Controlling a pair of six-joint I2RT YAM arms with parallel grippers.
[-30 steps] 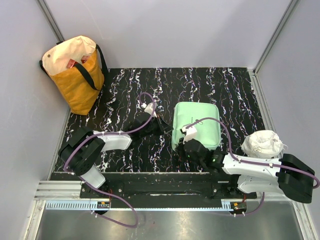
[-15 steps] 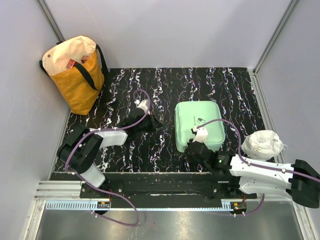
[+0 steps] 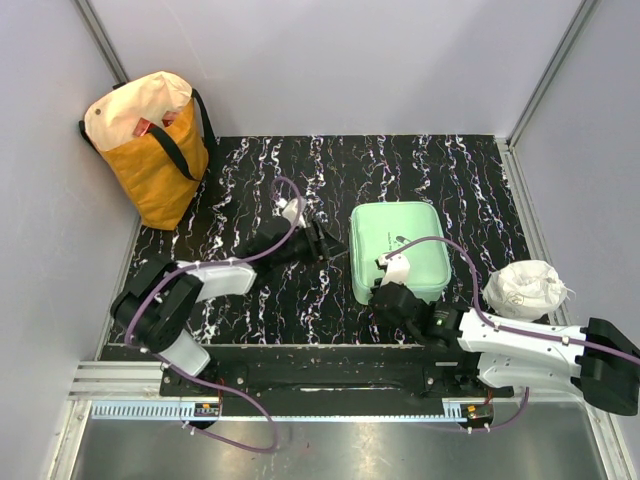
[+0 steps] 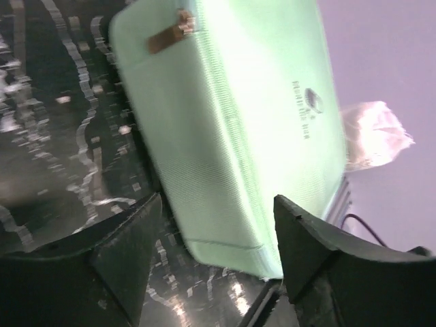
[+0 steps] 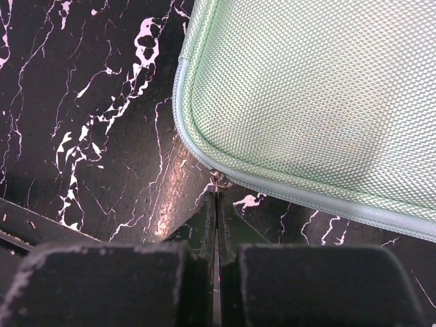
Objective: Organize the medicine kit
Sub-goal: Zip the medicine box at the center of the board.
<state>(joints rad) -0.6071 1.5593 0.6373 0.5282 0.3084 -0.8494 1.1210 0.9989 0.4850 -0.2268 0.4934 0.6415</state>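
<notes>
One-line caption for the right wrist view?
Right gripper, shut, at a corner of the closed mint-green medicine kit.

Robot lab cell: bare grey walls point(image 3: 330, 60), marbled table point(image 3: 450, 170), aluminium rail point(image 3: 110, 378).

1. Right wrist view: the medicine kit point(image 5: 320, 88) runs off the frame at 12 and 3 o'clock.
2. There, the right gripper point(image 5: 216, 197) half hides a tiny zip pull point(image 5: 219, 181); whether it holds it cannot be told.
3. Left wrist view is blurred: the logo point(image 4: 312, 102) lettering is unreadable, the pale bundle point(image 4: 376, 133) at 3 o'clock smeared.
</notes>
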